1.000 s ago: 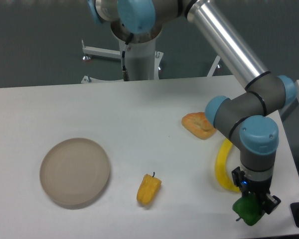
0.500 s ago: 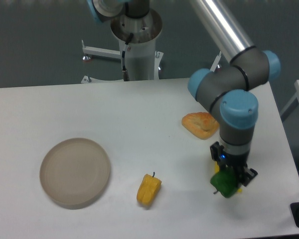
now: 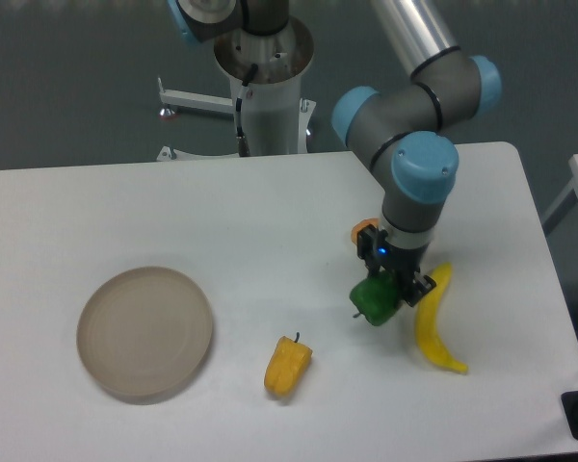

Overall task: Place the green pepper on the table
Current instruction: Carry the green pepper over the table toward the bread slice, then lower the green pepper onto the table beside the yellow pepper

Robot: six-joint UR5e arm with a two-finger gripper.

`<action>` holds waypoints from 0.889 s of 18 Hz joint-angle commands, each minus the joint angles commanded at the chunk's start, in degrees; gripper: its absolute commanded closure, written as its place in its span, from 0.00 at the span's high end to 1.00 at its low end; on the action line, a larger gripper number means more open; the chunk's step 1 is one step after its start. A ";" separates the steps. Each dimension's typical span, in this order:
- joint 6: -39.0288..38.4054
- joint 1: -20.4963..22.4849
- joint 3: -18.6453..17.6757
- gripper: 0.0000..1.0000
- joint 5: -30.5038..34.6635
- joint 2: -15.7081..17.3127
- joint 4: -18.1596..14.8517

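My gripper (image 3: 383,294) is shut on the green pepper (image 3: 375,302), a small glossy dark-green pepper, and holds it well above the white table (image 3: 173,212), right of centre. The pepper hangs below the fingers and does not touch the tabletop. The arm's wrist rises above it and hides part of the table behind.
A yellow pepper (image 3: 287,366) lies on the table left and in front of the gripper. A yellow banana (image 3: 433,322) lies just right of it. An orange item (image 3: 365,232) is mostly hidden behind the wrist. A round beige plate (image 3: 144,332) sits at left.
The arm has carried the green pepper from the front right corner leftward and back, toward the table's middle. The banana is uncovered now; the orange item is mostly hidden.
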 joint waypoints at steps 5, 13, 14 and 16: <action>-17.59 -3.52 -2.99 0.38 -0.18 1.32 0.88; -18.83 -4.49 -5.72 0.38 -2.02 1.50 1.14; -17.43 -4.31 -5.72 0.38 -2.20 1.41 1.14; -10.70 -3.52 -5.89 0.38 -3.68 1.15 1.06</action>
